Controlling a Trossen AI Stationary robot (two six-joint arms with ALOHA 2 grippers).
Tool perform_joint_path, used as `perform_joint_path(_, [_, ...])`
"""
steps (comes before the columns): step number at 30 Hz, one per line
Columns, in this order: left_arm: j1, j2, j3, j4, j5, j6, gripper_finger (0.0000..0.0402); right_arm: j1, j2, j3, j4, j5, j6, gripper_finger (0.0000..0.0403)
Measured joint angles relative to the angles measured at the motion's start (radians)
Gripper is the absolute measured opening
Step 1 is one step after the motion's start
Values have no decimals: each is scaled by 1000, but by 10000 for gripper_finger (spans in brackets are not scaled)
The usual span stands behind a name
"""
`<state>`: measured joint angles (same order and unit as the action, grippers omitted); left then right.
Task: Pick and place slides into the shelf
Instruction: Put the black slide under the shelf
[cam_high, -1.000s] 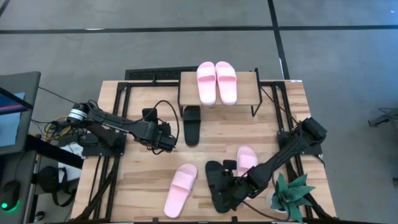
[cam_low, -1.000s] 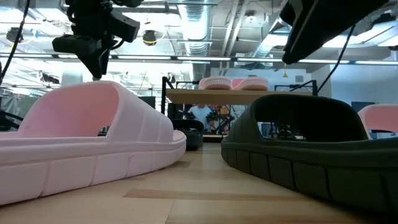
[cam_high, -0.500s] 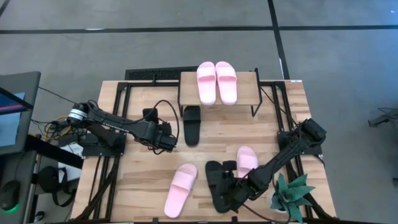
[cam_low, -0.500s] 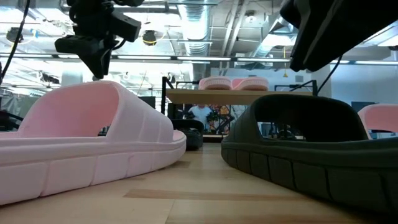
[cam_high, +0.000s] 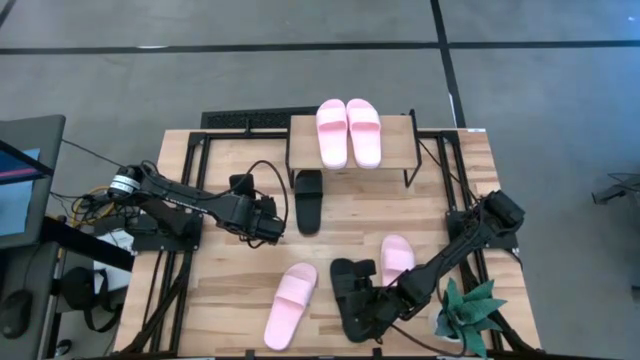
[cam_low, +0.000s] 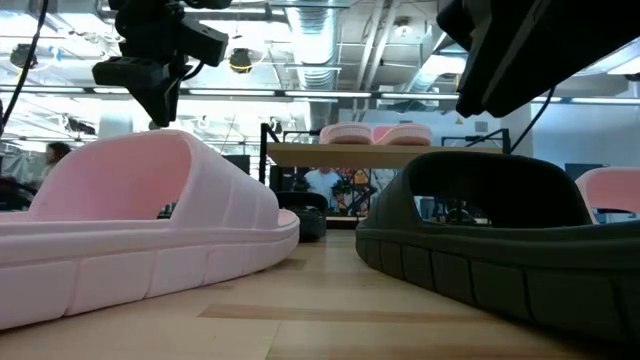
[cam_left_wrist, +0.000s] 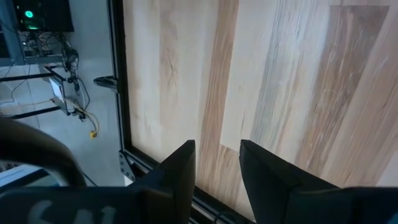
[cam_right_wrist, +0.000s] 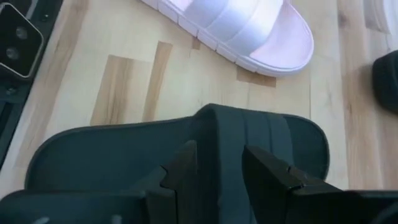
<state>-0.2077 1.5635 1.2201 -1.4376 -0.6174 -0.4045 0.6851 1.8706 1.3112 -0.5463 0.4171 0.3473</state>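
Note:
The shelf (cam_high: 350, 145) stands at the table's far middle with two pink slides (cam_high: 348, 132) on its top board. A black slide (cam_high: 309, 200) lies on the table with its far end under the shelf. My left gripper (cam_high: 270, 222) hovers just left of it over bare wood (cam_left_wrist: 217, 158), with a narrow gap between its fingers. A pink slide (cam_high: 290, 305), a second black slide (cam_high: 350, 298) and another pink slide (cam_high: 396, 258) lie near the front. My right gripper (cam_right_wrist: 219, 158) hangs narrowly open above the second black slide's strap (cam_right_wrist: 249, 134), clear of it in the low view (cam_low: 520, 50).
A small potted plant (cam_high: 470, 315) stands at the near right corner, beside my right arm. Black metal frames (cam_high: 185, 190) run along the table's left and right sides. Bare wood lies between the shelf and the near slides.
My right gripper has crept a little toward the table's near edge over the second black slide. The slides have stayed where they were.

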Motion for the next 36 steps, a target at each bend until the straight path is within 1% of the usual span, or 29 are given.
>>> perform_joint_path(15, [0, 0, 0, 20, 0, -2, 116, -7, 12, -25, -7, 28, -37, 118])
perform_joint_path(20, [0, 0, 0, 24, 0, -2, 116, -8, 49, -24, 25, 0, -68, 118])
perform_joint_path(27, [1, 0, 0, 24, 0, -2, 116, -14, 50, -24, 12, 51, -62, 118])
perform_joint_path(36, [1, 0, 0, 23, 1, -2, 116, -26, 50, -24, -8, 48, -60, 118])
